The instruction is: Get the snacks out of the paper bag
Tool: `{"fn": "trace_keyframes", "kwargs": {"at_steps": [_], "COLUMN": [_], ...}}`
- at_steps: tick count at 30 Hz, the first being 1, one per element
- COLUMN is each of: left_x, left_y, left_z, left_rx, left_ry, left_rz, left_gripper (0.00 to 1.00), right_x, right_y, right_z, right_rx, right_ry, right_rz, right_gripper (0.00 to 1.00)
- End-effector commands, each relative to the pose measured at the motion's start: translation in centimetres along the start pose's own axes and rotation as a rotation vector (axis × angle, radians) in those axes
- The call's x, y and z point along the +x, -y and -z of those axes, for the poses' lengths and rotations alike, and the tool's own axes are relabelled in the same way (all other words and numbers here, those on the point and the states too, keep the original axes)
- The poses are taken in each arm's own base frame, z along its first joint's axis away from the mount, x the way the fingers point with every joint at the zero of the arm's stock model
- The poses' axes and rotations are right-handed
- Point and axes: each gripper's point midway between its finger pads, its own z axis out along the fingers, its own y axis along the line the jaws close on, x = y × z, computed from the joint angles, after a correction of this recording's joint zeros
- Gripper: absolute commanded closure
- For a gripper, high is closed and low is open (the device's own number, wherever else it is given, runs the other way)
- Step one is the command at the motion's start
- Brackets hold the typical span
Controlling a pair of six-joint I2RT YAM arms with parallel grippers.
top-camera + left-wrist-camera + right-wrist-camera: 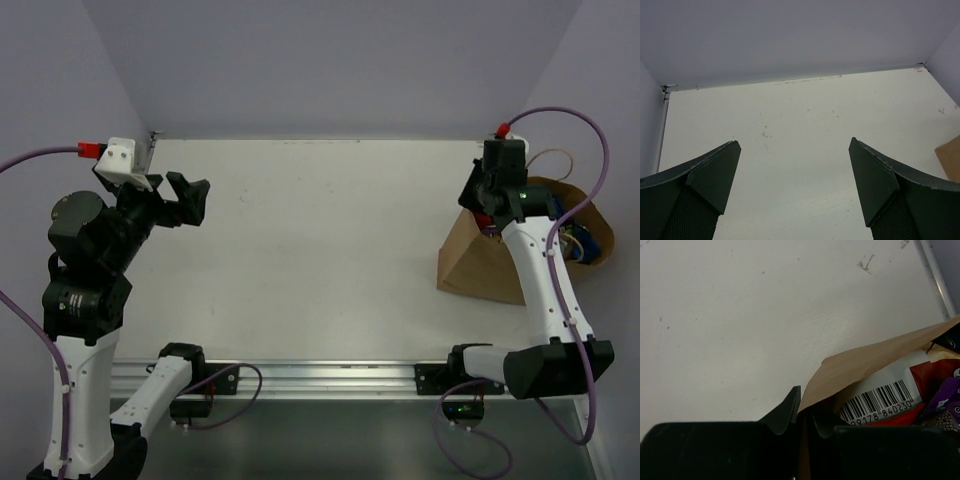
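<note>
The paper bag (480, 270) sits at the right side of the table (320, 250), near the right arm and well apart from the left one. In the top view its long axis runs roughly left to right. The closed brown end points left toward the middle of the table, and the open mouth faces the right edge and the camera above. I cannot tell whether it stands upright or leans. A thin loop handle (555, 158) sticks up at the far side of the mouth.

The right tool (487, 212) is down at the left rim of the mouth. In the right wrist view its two fingers (790, 410) are pressed close together with the edge of the bag's brown wall (865, 360) running down between them, so the tool (804, 416) is pinching the paper itself, not a packet.

The snacks (920, 380) are inside the bag, just behind that wall. A white-and-red packet (875, 400) shows its barcode, and a purple packet (946, 395) lies beside it to the right. From above, a blue packet (593, 246) shows in the mouth.

The left tool (190, 200) hangs above the left side of the table. Its fingers (715, 175) are spread wide, with nothing between them.
</note>
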Motion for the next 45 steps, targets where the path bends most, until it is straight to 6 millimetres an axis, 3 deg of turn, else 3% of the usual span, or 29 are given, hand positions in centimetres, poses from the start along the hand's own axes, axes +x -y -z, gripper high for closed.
{"fn": "trace_keyframes", "kwargs": {"at_steps": [1, 3, 4, 9, 10, 12, 13, 15, 16, 18, 19, 20, 23, 25, 27, 28, 30, 33, 37, 41, 43, 44, 45], "left_x": [-0.4, -0.5, -0.5, -0.5, -0.5, -0.4, -0.4, -0.2, -0.1, 0.2, 0.3, 0.4, 0.8, 1.2, 1.5, 1.5, 1.9, 2.6, 3.8, 4.4, 4.6, 4.9, 5.8], "left_y": [0.3, 0.3, 0.3, 0.3, 0.3, 0.3, 0.3, 0.3, 0.3, 0.2, 0.2, 0.2, 0.1, 0.0, -0.2, -0.4, -0.5, -0.2, 2.1, 4.0, 5.5, 7.2, 7.7], "left_z": [0.0, -0.1, -0.1, -0.1, -0.2, -0.2, -0.3, -0.4, -0.5, -0.6, -0.7, -0.8, -1.0, -1.2, -1.1, -1.2, -1.3, -1.8, -3.6, -5.7, -7.3, -7.5, -8.9], "left_rx": [0.016, 0.016, 0.012, 0.013, 0.013, 0.012, 0.014, 0.016, 0.017, 0.016, 0.016, 0.016, 0.010, 0.005, -0.003, -0.016, -0.026, -0.010, 0.132, 0.248, 0.302, 0.350, 0.350], "left_ry": [0.023, 0.023, 0.023, 0.020, 0.020, 0.017, 0.014, 0.009, 0.003, -0.008, -0.015, -0.020, -0.038, -0.057, -0.072, -0.076, -0.087, -0.116, -0.185, -0.236, -0.266, -0.282, -0.316], "left_rz": [-0.003, -0.005, -0.005, -0.003, -0.003, -0.001, 0.000, 0.002, 0.003, 0.004, 0.007, 0.006, 0.012, 0.015, 0.017, 0.019, 0.031, 0.065, 0.115, 0.161, 0.168, 0.147, 0.136], "left_gripper": [0.00, 0.00, 0.00, 0.00, 0.00, 0.00, 0.00, 0.00, 0.00, 0.00, 0.00, 0.00, 0.00, 0.00, 0.00, 0.00, 0.00, 0.00, 0.00, 0.00, 0.00, 0.00, 0.00], "right_x": [-0.8, -0.8, -0.1, 2.0, 3.2, 4.8, 7.2, 8.5, 10.5, 12.3, 13.0, 14.3, 16.3, 16.5, 16.7, 16.4, 15.5, 13.8, 10.5, 8.6, 8.3, 7.0, 6.2], "right_y": [-3.7, -5.5, -7.3, -14.4, -16.8, -19.5, -21.6, -24.5, -26.2, -29.0, -30.6, -31.7, -34.7, -36.1, -36.8, -37.0, -37.1, -36.2, -33.7, -30.4, -29.0, -27.5, -26.8], "right_z": [1.4, 1.9, 2.5, 5.0, 5.8, 6.8, 7.3, 9.0, 10.6, 12.1, 14.2, 14.3, 17.3, 19.4, 19.8, 20.2, 21.0, 22.4, 25.9, 27.9, 27.2, 28.0, 27.9], "right_rx": [-0.120, -0.155, -0.204, -0.394, -0.447, -0.523, -0.568, -0.647, -0.701, -0.768, -0.832, -0.850, -0.978, -1.054, -1.075, -1.087, -1.104, -1.122, -1.165, -1.166, -1.118, -1.116, -1.094], "right_ry": [0.038, 0.036, 0.025, -0.014, -0.037, -0.076, -0.123, -0.138, -0.161, -0.185, -0.176, -0.196, -0.204, -0.186, -0.180, -0.172, -0.149, -0.101, -0.027, 0.007, 0.036, 0.083, 0.123], "right_rz": [0.071, 0.115, 0.152, 0.250, 0.297, 0.347, 0.406, 0.466, 0.525, 0.592, 0.622, 0.646, 0.671, 0.667, 0.681, 0.680, 0.680, 0.668, 0.635, 0.615, 0.612, 0.586, 0.572], "right_gripper": [0.91, 0.97, 1.00, 1.00, 1.00, 1.00, 1.00, 1.00, 1.00, 1.00, 1.00, 1.00, 1.00, 1.00, 0.95, 0.84, 0.71, 0.47, 0.22, 0.15, 0.14, 0.14, 0.14]}}
